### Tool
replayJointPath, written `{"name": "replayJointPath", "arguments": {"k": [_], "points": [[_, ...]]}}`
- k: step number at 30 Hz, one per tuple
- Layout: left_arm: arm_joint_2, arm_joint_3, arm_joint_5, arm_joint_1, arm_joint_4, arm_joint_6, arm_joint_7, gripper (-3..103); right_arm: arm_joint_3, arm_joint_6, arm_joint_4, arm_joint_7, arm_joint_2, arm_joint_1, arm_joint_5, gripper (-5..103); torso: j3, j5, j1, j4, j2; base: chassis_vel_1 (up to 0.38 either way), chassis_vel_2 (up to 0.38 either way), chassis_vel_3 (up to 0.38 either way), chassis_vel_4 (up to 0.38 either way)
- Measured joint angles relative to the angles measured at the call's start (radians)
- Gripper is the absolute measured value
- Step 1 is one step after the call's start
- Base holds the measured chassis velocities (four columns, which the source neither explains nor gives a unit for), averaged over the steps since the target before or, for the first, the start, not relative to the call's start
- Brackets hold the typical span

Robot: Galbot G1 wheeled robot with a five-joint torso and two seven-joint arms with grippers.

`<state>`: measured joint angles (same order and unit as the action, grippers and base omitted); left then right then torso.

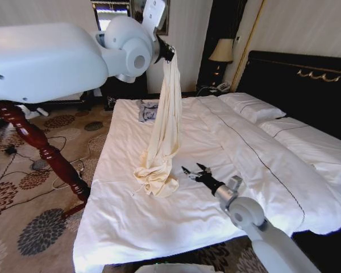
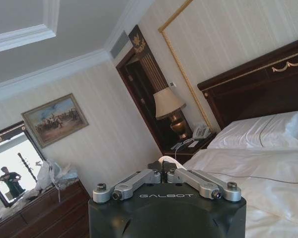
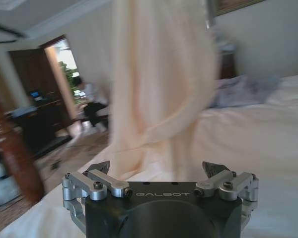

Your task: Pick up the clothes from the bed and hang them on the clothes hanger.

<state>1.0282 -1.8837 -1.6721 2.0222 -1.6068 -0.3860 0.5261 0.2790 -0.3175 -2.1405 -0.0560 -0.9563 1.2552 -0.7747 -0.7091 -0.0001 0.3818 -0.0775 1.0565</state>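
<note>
Head view shows the lifting step: the left gripper (image 1: 169, 54), fingers clamped on the robe (image 1: 162, 142), holds it high with its hem pooled on the bed (image 1: 159, 222), beside the right gripper's (image 1: 194, 172) spread fingers; next, I judge, the right gripper closing on the hem.

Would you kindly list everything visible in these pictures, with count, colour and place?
clothes: one, cream, hanging from the left gripper, lower end heaped on the bed
bed: one, white sheets, black headboard, ahead of the robot
pillows: at least two, white, by the headboard
small garment: one, grey-blue, far side of the bed
wooden pole: one, reddish-brown, left of the bed
lamp: one, cream shade, beside the headboard
left gripper: one, black, raised, shut on the clothes
right gripper: one, black, open, low over the bed beside the heap
</note>
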Motion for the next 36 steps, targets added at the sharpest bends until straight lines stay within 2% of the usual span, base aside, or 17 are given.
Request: {"name": "replayJointPath", "arguments": {"k": [4,7,17,24,36], "points": [[0.017,0.000,0.000,0.007,0.013,-0.001,0.001,1,-0.086,0.022,0.007,-0.062,-0.008,-0.014,0.063,100,0.000,0.0000,0.000,-0.0007,0.000,0.000,0.000,0.000,0.000],[0.023,0.005,-0.003,0.006,0.014,-0.001,0.001,1,-0.127,0.034,0.044,-0.072,-0.026,-0.049,0.087,100,0.000,0.0003,0.000,-0.0003,0.000,0.000,0.000,0.000,0.000],[0.016,0.033,-0.016,-0.019,0.009,-0.003,-0.002,1,-0.237,0.035,0.160,-0.060,-0.116,-0.188,0.055,100,0.000,0.0001,0.000,-0.0002,0.000,0.000,0.000,0.000,0.000],[-0.020,0.072,-0.034,-0.063,-0.014,-0.002,-0.016,1,-0.267,0.046,0.253,-0.050,-0.178,-0.237,0.072,100,0.000,0.0000,0.000,0.0000,0.000,0.000,0.000,0.000,0.000],[-0.058,0.098,-0.055,-0.100,-0.050,0.001,-0.019,1,-0.270,0.049,0.312,-0.028,-0.193,-0.274,0.052,100,0.000,0.0000,0.000,-0.0003,0.000,0.000,0.000,0.000,0.000]]}}
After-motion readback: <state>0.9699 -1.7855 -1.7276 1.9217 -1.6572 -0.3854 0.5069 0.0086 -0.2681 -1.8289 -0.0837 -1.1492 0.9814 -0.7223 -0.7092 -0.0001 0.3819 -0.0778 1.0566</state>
